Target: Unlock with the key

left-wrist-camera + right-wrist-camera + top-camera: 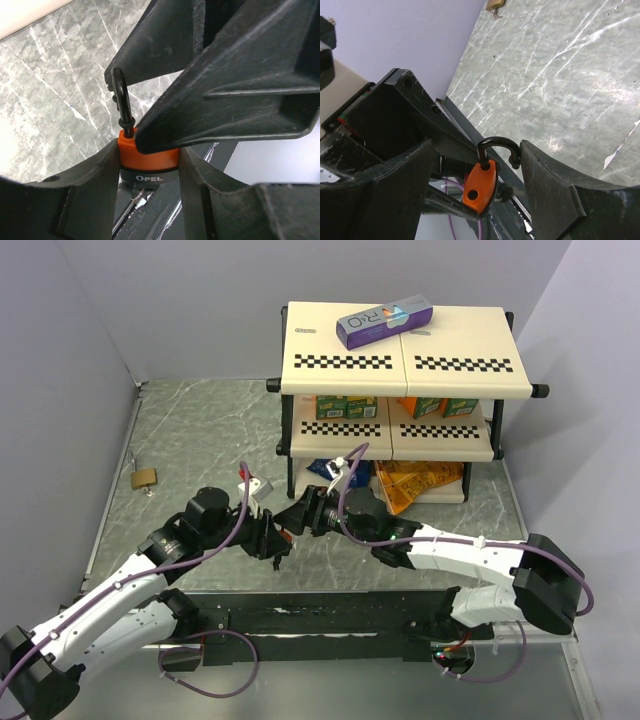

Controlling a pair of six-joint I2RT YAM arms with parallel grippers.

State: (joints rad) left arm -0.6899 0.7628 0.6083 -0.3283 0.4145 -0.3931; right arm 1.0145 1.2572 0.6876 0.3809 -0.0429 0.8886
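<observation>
Key (139,198) glimpsed under padlock (148,152), shank apparently in line with its body; left claw (148,170) pinching padlock, nearer; right claw (477,175) spread about shackle (498,144), at end opposite key.

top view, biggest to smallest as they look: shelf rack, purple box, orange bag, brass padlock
1. shelf rack
2. purple box and orange bag: about alike, bag partly hidden
3. brass padlock

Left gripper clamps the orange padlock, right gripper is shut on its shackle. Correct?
Not quite. The right gripper is open, its fingers apart on either side of the shackle, as the right wrist view shows. The left gripper does clamp the orange padlock.
</observation>
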